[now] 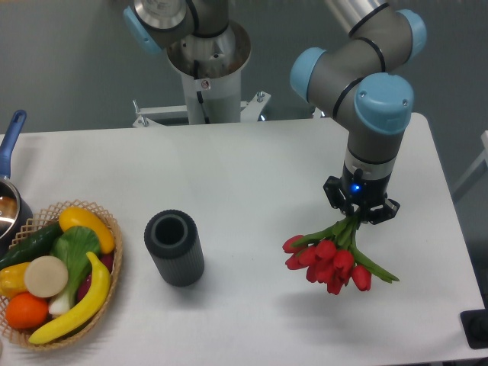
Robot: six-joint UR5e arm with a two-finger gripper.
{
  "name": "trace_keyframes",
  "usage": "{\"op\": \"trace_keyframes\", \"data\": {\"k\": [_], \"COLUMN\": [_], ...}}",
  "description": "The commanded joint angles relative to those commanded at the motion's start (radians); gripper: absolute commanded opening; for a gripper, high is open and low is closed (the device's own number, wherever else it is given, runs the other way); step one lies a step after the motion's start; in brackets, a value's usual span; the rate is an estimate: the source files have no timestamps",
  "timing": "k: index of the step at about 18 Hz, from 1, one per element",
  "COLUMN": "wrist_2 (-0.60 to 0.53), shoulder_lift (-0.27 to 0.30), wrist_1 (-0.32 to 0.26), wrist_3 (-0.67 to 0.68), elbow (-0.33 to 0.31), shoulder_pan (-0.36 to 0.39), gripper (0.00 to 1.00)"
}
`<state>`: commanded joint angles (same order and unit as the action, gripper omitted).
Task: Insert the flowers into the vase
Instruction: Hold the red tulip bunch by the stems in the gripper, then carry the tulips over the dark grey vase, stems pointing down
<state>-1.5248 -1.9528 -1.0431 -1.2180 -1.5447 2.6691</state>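
Note:
The flowers [329, 262] are a bunch of red tulips with green stems and leaves, at the right of the white table. My gripper [356, 216] is shut on their stems and holds the bunch with the blooms pointing down and to the left, at or just above the tabletop. The vase [174, 248] is a dark grey ribbed cylinder with a thick round rim. It stands upright and empty at the centre left, well to the left of the flowers.
A woven basket [114, 263] with a banana, an orange, a cucumber and other produce sits at the front left. A pot with a blue handle [11, 137] is at the left edge. The robot base [206, 69] stands behind the table.

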Motion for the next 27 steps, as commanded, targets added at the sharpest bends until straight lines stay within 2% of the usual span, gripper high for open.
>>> {"op": "trace_keyframes", "data": {"k": [5, 9, 11, 13, 15, 17, 21, 24, 27], "wrist_2": [0.003, 0.015, 0.049, 0.136, 0.291, 0.427, 0.619, 0.715, 0.776], "shoulder_lift": [-0.002, -0.011, -0.023, -0.026, -0.026, -0.017, 0.005, 0.029, 0.037], "wrist_1": [0.000, 0.015, 0.082, 0.159, 0.202, 0.212, 0.216, 0.221, 0.284], "wrist_3": [0.023, 0.138, 0.173, 0.260, 0.349, 0.376, 0.435, 0.443, 0.448], "elbow": [0.000, 0.020, 0.025, 0.025, 0.029, 0.038, 0.075, 0.086, 0.075], "shoulder_pan": [-0.009, -0.052, -0.083, -0.095, -0.103, -0.103, -0.106, -0.112, -0.146], "gripper": [0.09, 0.08, 0.08, 0.08, 0.08, 0.08, 0.08, 0.08, 0.08]}}
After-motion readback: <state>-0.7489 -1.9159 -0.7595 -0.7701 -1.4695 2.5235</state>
